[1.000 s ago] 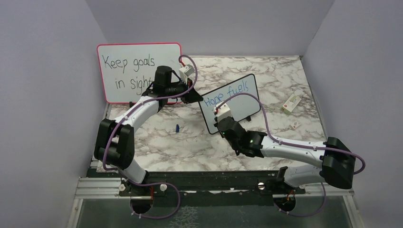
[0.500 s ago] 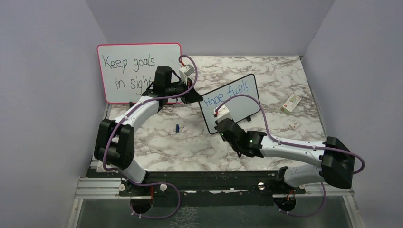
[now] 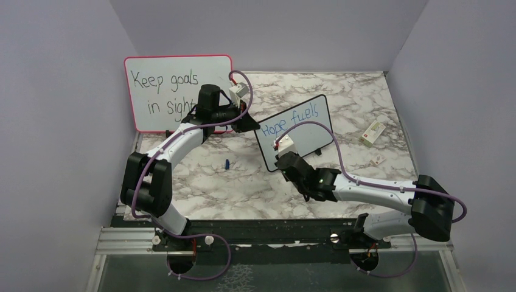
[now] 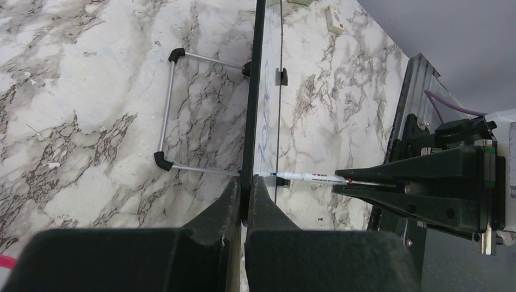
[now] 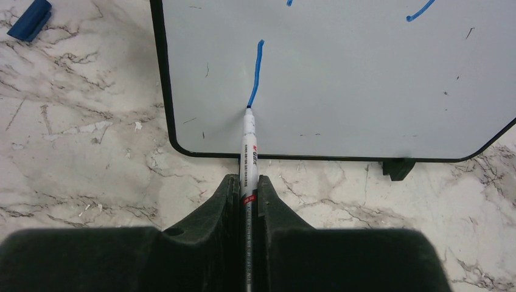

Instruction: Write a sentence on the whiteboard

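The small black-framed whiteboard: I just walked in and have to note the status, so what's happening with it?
The left gripper is clamped on one edge of the whiteboard, steadying it upright. The right gripper holds a marker with its tip on the board, at the lower end of a blue stroke near a bottom corner. "Hope fuels" is written on the top line, and the second line has only this first stroke.

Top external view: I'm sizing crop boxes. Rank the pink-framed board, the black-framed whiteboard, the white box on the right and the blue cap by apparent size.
Largest to smallest:
1. pink-framed board, partly hidden by an arm
2. whiteboard, also partly hidden
3. white box
4. blue cap
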You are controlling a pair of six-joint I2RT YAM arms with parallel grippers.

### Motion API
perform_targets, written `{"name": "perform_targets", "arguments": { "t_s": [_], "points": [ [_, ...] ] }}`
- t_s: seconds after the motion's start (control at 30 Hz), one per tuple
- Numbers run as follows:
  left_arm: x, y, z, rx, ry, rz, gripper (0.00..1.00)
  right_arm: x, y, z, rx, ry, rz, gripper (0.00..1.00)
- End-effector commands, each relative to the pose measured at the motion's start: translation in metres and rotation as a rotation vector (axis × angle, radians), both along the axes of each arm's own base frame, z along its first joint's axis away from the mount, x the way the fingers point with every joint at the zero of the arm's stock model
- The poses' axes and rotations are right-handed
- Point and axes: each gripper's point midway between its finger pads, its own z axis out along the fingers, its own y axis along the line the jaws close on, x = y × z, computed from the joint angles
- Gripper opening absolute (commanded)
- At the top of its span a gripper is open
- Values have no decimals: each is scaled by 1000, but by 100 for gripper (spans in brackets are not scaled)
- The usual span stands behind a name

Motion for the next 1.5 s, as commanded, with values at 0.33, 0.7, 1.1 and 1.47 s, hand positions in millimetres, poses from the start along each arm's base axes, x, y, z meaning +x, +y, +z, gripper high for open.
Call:
{"name": "perform_targets", "arguments": {
  "t_s": [0.33, 0.7, 1.1, 1.47],
  "points": [
    [-10, 1, -20, 55, 59, 5, 0, 9, 3, 16, 37, -62, -27, 1],
    [-10, 1, -20, 57, 58, 2, 0, 13, 7, 27, 55, -90, -27, 1],
    [-11, 0, -20, 59, 58, 0, 0, 14, 3, 29, 62, -102, -38, 1],
    [-12, -1, -20, 57, 57, -7, 0, 22, 4, 36, 68, -124, -49, 1]
  ]
}}
